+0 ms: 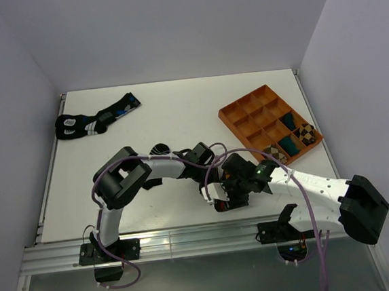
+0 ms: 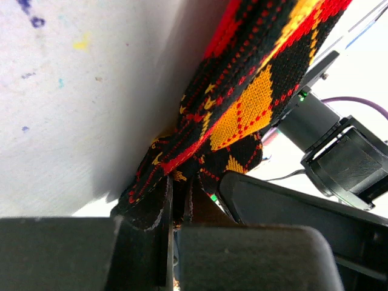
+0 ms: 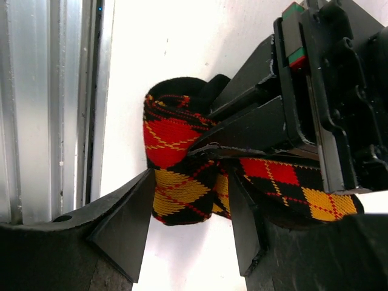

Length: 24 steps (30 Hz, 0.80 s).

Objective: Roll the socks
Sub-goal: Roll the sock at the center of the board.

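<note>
Near the front edge of the table [image 1: 177, 106], the left jaws are closed tight on the argyle sock [image 2: 242, 109], which is rolled only part way with a flat stretch left, and the right jaws stand wide on both sides of the roll, whether pressing it I cannot tell.

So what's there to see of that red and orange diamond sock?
The argyle sock is knitted black with red and orange diamonds, partly rolled into a fat bundle near the front edge of the white table. The left fingers pinch its rolled part; the right fingers flank the roll; whether they squeeze is unclear.
</note>
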{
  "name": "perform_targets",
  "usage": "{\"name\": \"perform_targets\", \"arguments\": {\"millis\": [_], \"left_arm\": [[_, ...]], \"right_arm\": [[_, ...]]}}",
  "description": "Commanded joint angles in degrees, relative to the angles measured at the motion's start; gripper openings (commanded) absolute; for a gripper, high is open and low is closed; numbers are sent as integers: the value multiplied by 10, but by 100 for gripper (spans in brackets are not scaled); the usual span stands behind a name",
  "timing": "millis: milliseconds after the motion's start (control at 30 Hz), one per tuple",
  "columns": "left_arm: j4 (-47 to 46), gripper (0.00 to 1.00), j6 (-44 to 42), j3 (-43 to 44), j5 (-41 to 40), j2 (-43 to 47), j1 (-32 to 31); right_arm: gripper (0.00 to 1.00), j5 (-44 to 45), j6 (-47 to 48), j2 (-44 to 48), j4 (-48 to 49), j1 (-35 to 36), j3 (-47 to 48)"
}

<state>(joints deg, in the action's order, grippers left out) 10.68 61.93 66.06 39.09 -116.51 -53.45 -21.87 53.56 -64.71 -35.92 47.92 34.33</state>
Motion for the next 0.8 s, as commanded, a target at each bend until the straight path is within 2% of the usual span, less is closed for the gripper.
{"name": "perform_targets", "arguments": {"millis": [0,367,667,767], "left_arm": [[33,0,-28,-2,-80,-31,9],[25,0,-24,-3,-77,-36,10],[9,0,-18,-18,-69,-30,11],[-1,0,-16,-25,-67,-24,12]], "right_arm": [[59,2,-7,19,-11,9,9],[59,8,-23,15,-8,41,1],[59,56,-40,-32,63,49,-28],[53,60,-54,-43,89,48,-36]]}}
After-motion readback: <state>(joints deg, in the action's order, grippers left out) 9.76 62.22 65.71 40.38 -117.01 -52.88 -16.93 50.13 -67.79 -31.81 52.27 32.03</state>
